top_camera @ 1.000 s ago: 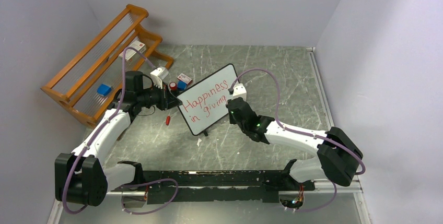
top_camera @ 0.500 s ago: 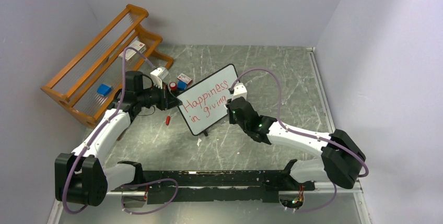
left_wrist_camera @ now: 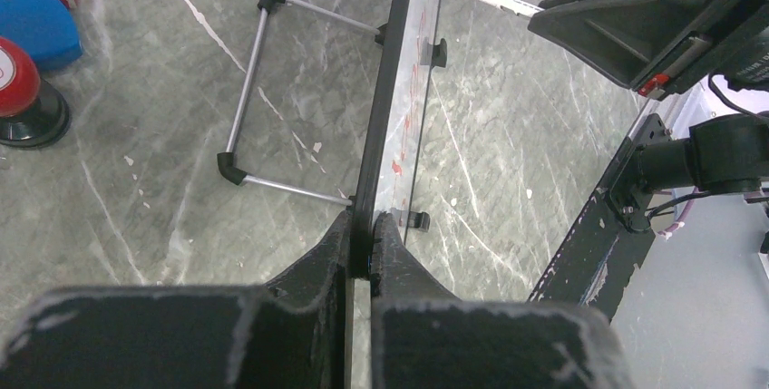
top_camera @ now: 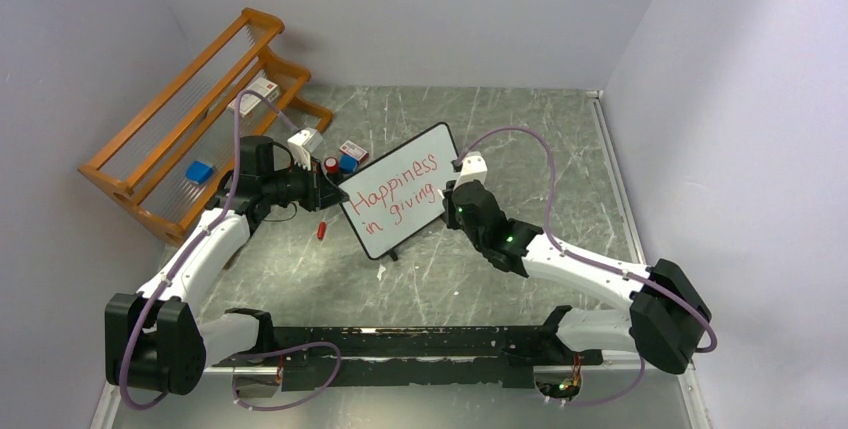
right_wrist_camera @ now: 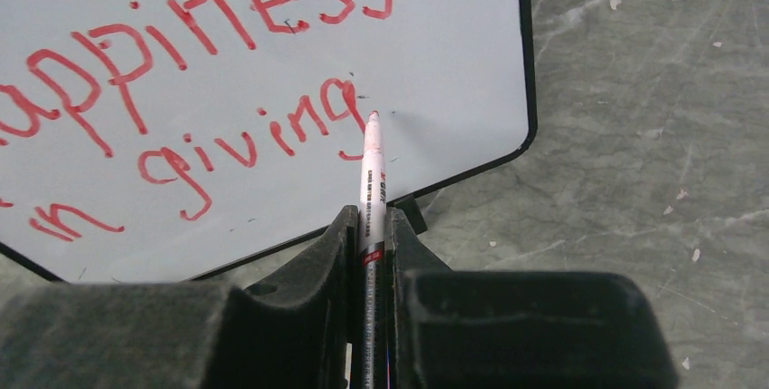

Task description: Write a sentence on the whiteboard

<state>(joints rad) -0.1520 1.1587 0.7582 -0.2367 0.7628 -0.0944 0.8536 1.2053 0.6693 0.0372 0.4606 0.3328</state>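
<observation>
The whiteboard (top_camera: 412,177) stands tilted on the table, and its white face (right_wrist_camera: 453,63) fills the upper left of the right wrist view. The sentence (top_camera: 396,191) in red reads "Happiness in giving" (right_wrist_camera: 181,108) in two slanted lines. My left gripper (top_camera: 336,193) is shut on the board's black frame (left_wrist_camera: 385,117) at its left edge, jaws (left_wrist_camera: 370,222) pinching it edge-on. My right gripper (top_camera: 452,199) is shut on a white marker (right_wrist_camera: 373,176), the jaws (right_wrist_camera: 372,218) clamped on its barrel. The red tip points just right of the final "g". A small gap to the board shows beside the marker (left_wrist_camera: 497,1).
A wooden rack (top_camera: 175,124) holding small boxes stands at the back left. A red-topped thing (left_wrist_camera: 20,81) and a blue block (top_camera: 347,161) sit behind the board. A small red piece (top_camera: 321,230) lies on the table. The board's wire stand (left_wrist_camera: 247,90) folds out behind it.
My right gripper with the marker has risen a little near the board's lower right part. The left gripper and the board have stayed put.
</observation>
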